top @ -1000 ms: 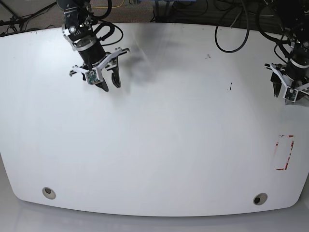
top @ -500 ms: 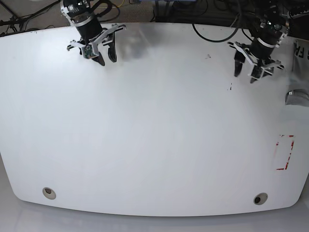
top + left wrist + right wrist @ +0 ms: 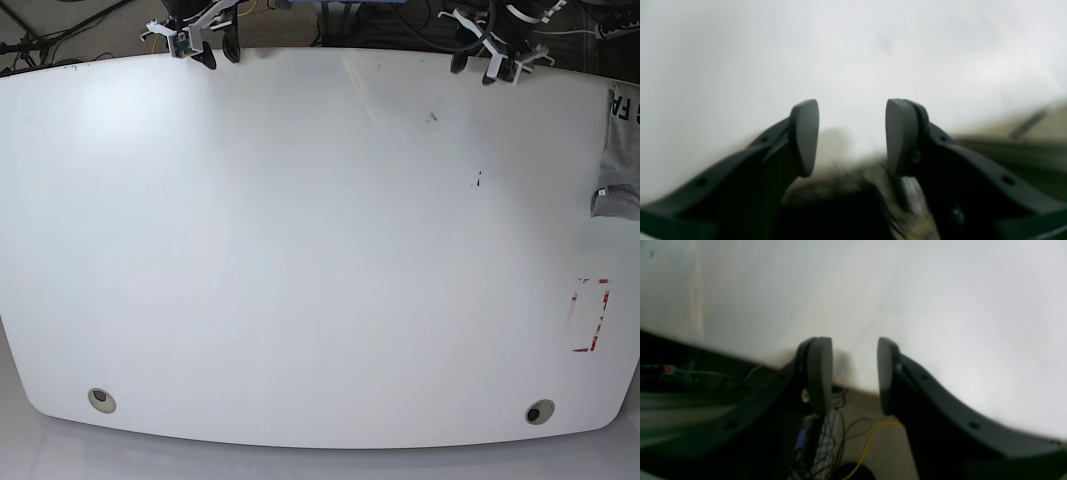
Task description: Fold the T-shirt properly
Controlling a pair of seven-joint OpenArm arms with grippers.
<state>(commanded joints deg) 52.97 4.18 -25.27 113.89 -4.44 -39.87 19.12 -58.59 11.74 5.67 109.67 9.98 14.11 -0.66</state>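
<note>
Heather-grey cotton T-shirt point(image 3: 622, 150) with dark lettering sits at the white counter's point(image 3: 300, 250) right edge, mostly out of frame. Left gripper point(image 3: 492, 58) and right gripper point(image 3: 203, 40) both parted, empty, parked at far edge, likely clear of the fold.

Bright, even light; both wrist views motion-blurred and soft.

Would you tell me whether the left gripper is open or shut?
Open: the left gripper shows a clear gap between its jaws, nothing held.
</note>
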